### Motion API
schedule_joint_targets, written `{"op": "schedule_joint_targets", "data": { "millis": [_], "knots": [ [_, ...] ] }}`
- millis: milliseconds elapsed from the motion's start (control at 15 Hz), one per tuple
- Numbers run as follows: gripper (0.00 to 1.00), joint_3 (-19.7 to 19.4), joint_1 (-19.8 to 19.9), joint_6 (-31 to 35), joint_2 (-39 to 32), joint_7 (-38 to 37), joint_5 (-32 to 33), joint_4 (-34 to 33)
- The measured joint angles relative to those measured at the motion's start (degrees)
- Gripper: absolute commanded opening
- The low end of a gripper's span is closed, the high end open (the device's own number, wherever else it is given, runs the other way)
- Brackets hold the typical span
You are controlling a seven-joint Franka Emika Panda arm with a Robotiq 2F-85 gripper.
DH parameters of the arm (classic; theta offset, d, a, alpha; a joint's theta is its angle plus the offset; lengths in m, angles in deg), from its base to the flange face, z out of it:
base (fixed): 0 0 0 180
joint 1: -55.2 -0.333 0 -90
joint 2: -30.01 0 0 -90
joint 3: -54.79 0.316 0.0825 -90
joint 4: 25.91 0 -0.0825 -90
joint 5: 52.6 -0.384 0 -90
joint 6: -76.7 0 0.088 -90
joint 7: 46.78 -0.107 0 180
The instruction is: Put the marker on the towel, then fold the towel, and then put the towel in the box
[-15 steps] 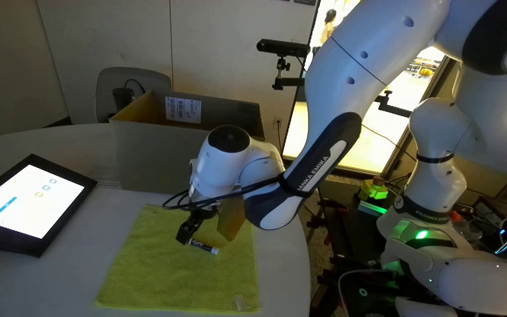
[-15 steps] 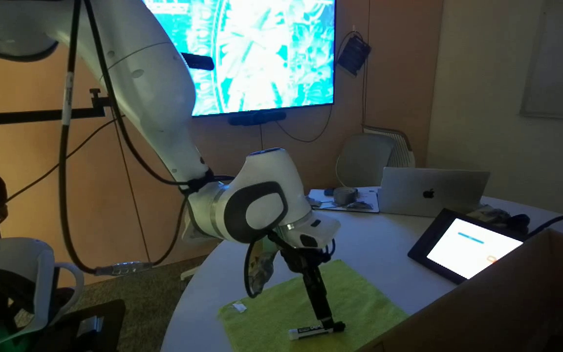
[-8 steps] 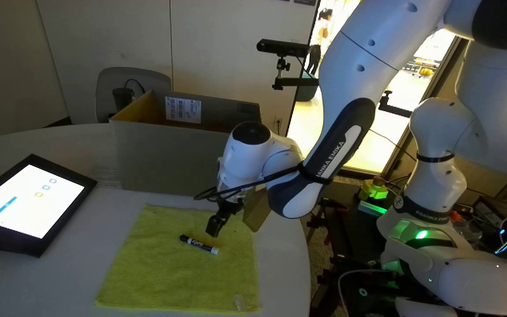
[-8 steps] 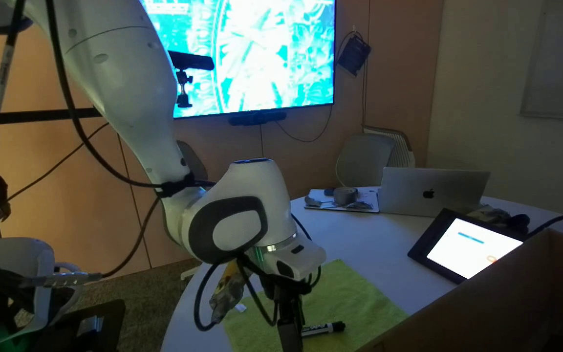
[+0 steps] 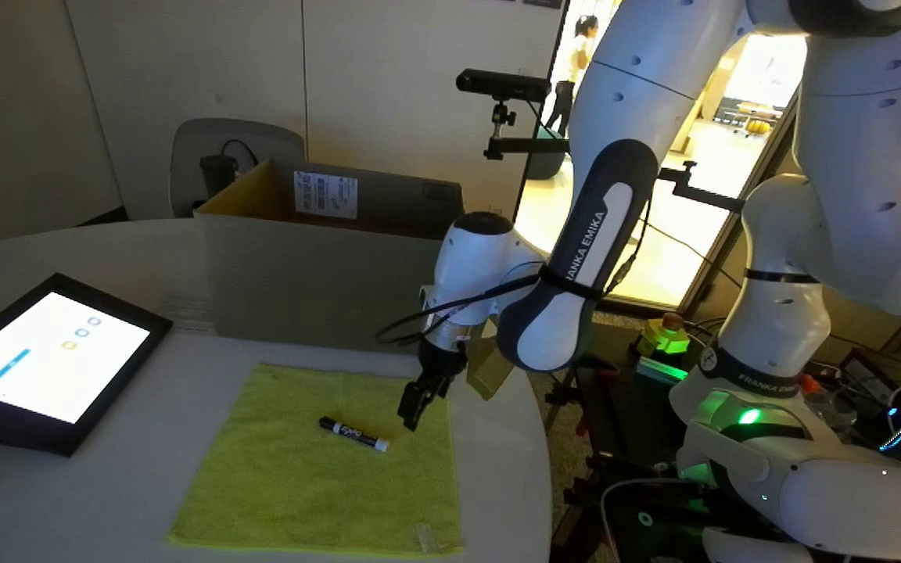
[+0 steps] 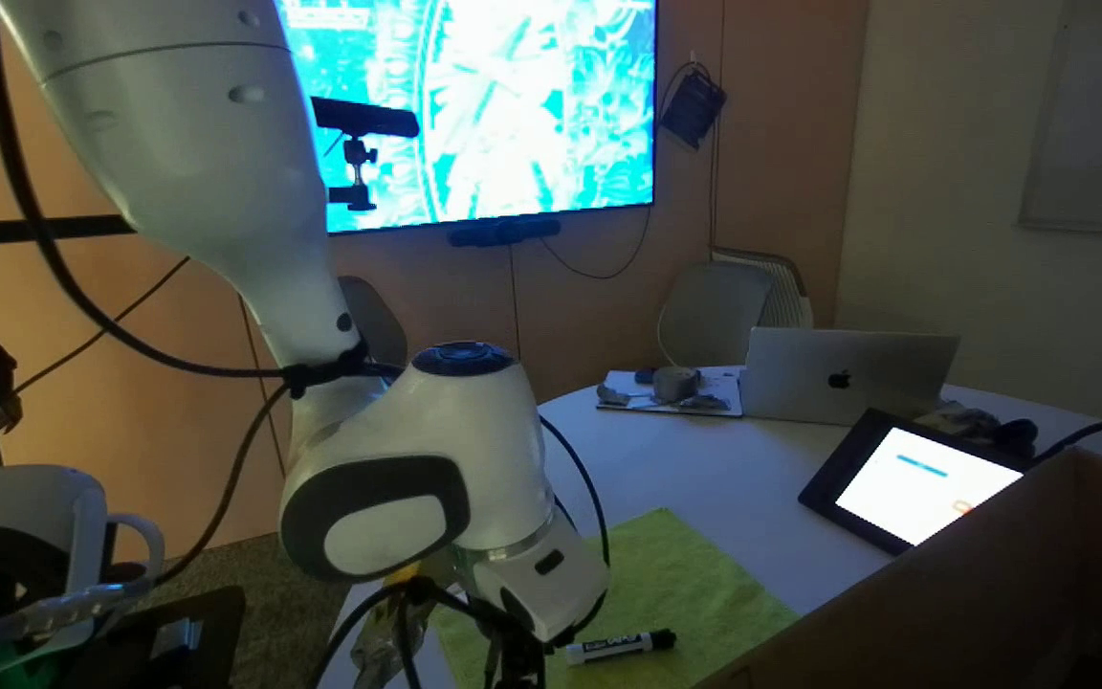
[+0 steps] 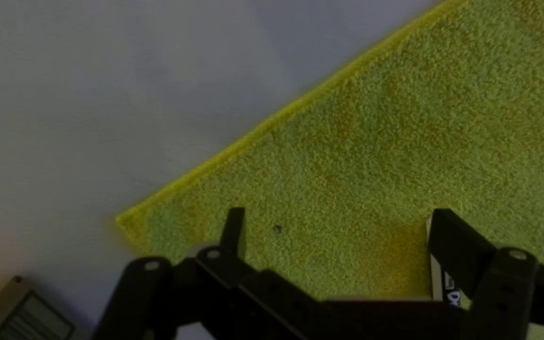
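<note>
The marker [image 5: 353,434], black with a white end, lies flat on the yellow-green towel [image 5: 317,493], which is spread out on the table. In an exterior view the marker [image 6: 620,647] rests near the towel's middle. My gripper [image 5: 410,422] hangs above the towel's right part, apart from the marker. In the wrist view the gripper [image 7: 339,211] is open over bare cloth; one finger [image 7: 456,250] covers much of the marker [image 7: 451,296]. A corner and edge of the towel [image 7: 347,156] show there. Behind the towel stands the brown cardboard box [image 5: 317,285], its top open.
A dark-framed tablet [image 5: 52,360] stands left of the towel on the table [image 5: 145,485]. An exterior view shows a laptop [image 6: 848,378] and a roll of tape [image 6: 675,384] farther back. The box wall [image 6: 953,593] rises in that view's lower right. Cables loop around the wrist.
My gripper has moved off the marker's dark end, rightward in an exterior view and nearer the camera in an exterior view. The marker and towel have stayed in place.
</note>
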Motion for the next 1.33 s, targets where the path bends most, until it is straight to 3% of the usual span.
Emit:
{"op": "schedule_joint_targets", "data": {
  "millis": [200,467,800,1333],
  "knots": [
    [1.00,4.60,6.56,1.04,-0.01,3.88,-3.07,1.00],
    [1.00,5.79,9.37,1.17,-0.02,5.82,-4.24,1.49],
    [1.00,5.04,9.17,1.10,-0.41,5.98,-4.25,2.18],
    [1.00,-1.04,4.65,1.07,-4.83,5.45,-4.30,2.00]
  ]
}}
